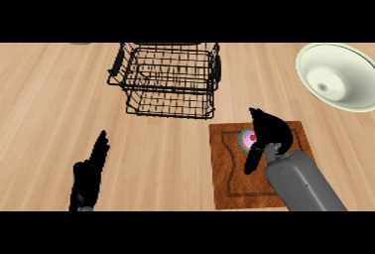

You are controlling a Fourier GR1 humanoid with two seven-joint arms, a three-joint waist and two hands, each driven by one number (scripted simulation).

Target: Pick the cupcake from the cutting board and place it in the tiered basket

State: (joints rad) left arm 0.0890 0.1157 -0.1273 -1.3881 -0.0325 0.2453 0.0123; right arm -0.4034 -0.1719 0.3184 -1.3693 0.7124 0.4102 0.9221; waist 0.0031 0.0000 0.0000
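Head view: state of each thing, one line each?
cupcake: on the cutting board, partly hidden under the right hand, not lifted.
cutting board: flat on the counter, near the basket.
tiered basket: upright, nothing visible inside.
bowl: upright at the right edge, nothing visible in it.
right hand: over the cupcake; fingers' closure unclear.
left hand: open, resting at lower left.

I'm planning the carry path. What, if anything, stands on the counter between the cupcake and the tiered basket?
Nothing visible: only bare counter lies between the cupcake on the cutting board and the tiered basket.
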